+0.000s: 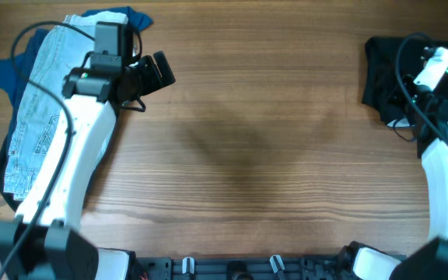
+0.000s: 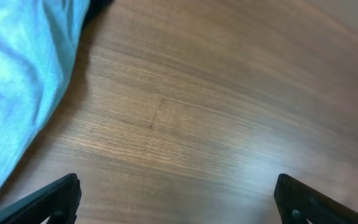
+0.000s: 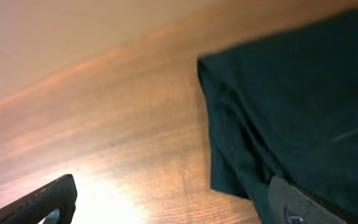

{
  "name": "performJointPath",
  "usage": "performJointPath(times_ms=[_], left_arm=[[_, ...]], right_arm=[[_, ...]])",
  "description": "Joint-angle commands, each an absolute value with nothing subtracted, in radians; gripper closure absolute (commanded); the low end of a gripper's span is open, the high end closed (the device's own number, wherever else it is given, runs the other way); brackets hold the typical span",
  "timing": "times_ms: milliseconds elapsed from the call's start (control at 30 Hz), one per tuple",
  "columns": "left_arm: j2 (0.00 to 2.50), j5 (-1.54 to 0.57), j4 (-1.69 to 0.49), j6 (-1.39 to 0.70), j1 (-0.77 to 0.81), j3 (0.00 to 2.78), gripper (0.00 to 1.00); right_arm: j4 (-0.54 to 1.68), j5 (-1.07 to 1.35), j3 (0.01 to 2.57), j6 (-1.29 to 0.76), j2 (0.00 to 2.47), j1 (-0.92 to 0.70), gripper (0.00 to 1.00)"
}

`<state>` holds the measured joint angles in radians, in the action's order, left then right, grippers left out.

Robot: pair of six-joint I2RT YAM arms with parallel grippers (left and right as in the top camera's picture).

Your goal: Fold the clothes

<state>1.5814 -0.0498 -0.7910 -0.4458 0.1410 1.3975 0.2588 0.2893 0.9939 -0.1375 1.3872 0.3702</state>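
The black fabric shorts [image 3: 291, 93] lay bundled, apparently folded, partly beneath the open, empty right claw [image 3: 179, 202], while the light-blue denim shorts [image 1: 37, 117] and blue cloth top [image 1: 6, 74] lay seemingly unfolded just beside the open left claw [image 2: 182, 202]: 2 garments left.

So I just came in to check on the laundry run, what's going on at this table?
Two robot arms are at work folding clothes. The left tool is open over bare table, beside light denim shorts lying over a blue top. The right tool is open at the edge of a bunched black garment. Neither holds anything.
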Motion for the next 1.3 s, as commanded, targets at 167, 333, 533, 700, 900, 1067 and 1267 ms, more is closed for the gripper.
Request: performJointPath(times_ms=[167,333,533,700,900,1067,1267], left_arm=[[1.356,-0.022,-0.909,-0.343,0.135,1.393,0.0],[1.308,0.001,-0.923,-0.182,0.136,1.393,0.0],[1.305,-0.01,-0.974,-0.022,0.136,1.393,0.0],[1.305,-0.009,-0.976,-0.023,0.135,1.393,0.0],[1.305,-0.01,-1.092,-0.06,0.136,1.393,0.0],[1.305,-0.01,-1.093,-0.06,0.136,1.393,0.0],[1.305,-0.017,-1.093,-0.06,0.136,1.393,0.0]], right_arm=[[0.276,0.311,1.011,-0.141,1.122,0.374,0.0],[0.276,0.286,1.01,-0.134,1.085,0.374,0.0],[0.316,0.286,1.01,-0.134,1.143,0.374,0.0],[0.316,0.286,1.01,-0.134,1.209,0.374,0.01],[0.316,0.286,1.01,-0.133,1.311,0.374,0.0],[0.316,0.286,1.01,-0.134,1.382,0.374,0.0],[0.315,0.286,1.01,-0.133,1.449,0.374,0.0]])
